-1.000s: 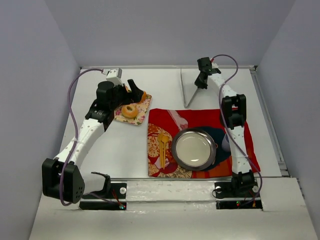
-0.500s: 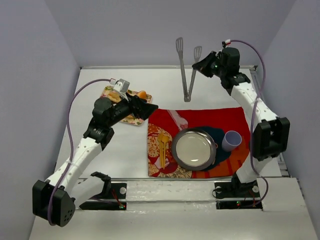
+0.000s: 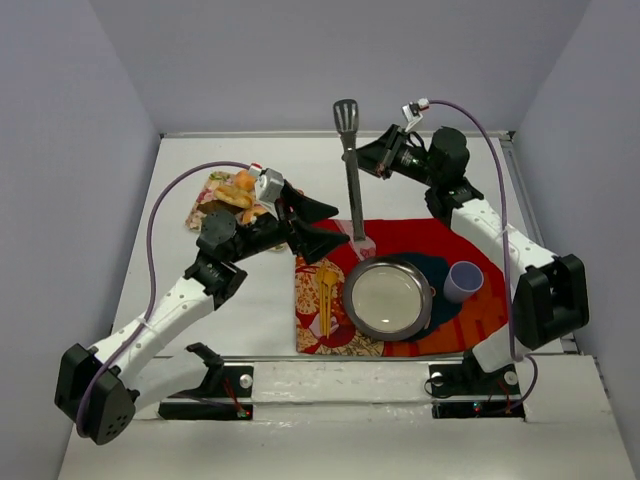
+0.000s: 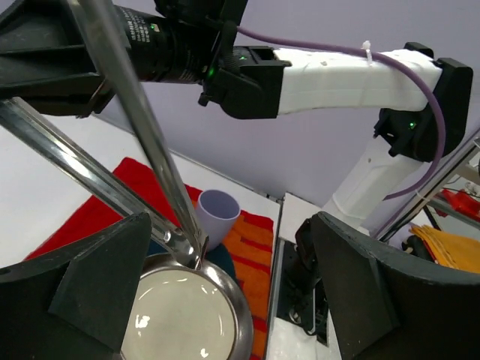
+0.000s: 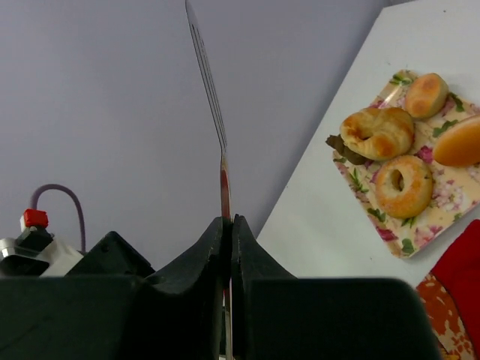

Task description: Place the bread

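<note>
The bread, a golden-brown bagel [image 5: 403,185], lies on a floral tray [image 5: 442,206] with a croissant and two buns. In the top view my left arm covers part of that tray [image 3: 215,190]. My left gripper [image 3: 320,222] is open and empty, above the red cloth between the tray and the metal plate [image 3: 388,300]. The left wrist view shows its jaws wide apart [image 4: 229,232] over the plate [image 4: 187,315]. My right gripper [image 3: 372,160] is shut on metal tongs [image 3: 350,170], also seen edge-on in the right wrist view [image 5: 229,221]. The tongs' lower end sits near the plate's far rim.
A red patterned cloth [image 3: 480,310] lies under the plate. A purple cup [image 3: 464,281] stands right of the plate on a dark mat. A yellow utensil [image 3: 327,290] lies left of the plate. Grey walls surround the table.
My left gripper has swung right from the tray toward the plate, empty. My right gripper lifted the tongs and carried them left, where they stand steeply over the cloth.
</note>
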Action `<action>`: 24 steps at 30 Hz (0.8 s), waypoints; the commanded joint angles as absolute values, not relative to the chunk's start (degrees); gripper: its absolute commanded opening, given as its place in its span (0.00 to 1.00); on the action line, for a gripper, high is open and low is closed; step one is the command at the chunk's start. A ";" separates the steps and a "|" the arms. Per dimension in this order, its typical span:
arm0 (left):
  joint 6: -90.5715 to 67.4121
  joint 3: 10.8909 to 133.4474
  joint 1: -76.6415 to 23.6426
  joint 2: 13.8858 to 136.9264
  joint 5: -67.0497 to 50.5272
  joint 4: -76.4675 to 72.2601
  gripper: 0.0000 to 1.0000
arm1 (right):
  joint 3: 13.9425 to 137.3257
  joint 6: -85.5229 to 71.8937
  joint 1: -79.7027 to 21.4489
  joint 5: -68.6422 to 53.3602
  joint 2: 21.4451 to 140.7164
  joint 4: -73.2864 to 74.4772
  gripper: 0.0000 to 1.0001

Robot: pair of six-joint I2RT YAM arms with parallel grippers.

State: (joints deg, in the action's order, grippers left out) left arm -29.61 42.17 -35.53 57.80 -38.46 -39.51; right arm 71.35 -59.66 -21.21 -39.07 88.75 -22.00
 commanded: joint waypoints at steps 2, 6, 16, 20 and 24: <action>-30.76 42.80 -37.18 59.67 -39.37 -48.08 0.99 | 70.05 -66.09 -22.41 -43.06 84.46 -36.20 0.07; -31.03 43.94 -37.27 61.34 -39.73 -47.03 0.99 | 69.61 -68.03 -22.41 -44.21 83.76 -38.67 0.07; -31.12 47.72 -38.84 64.95 -40.87 -49.22 0.99 | 70.84 -72.59 -22.94 -48.16 86.57 -43.76 0.07; -30.23 50.62 -41.13 67.93 -40.96 -49.31 0.99 | 71.63 -74.35 -23.47 -49.22 88.32 -46.58 0.07; -30.85 53.17 -41.49 70.22 -40.78 -48.87 0.99 | 72.07 -74.27 -23.99 -49.13 89.03 -46.76 0.07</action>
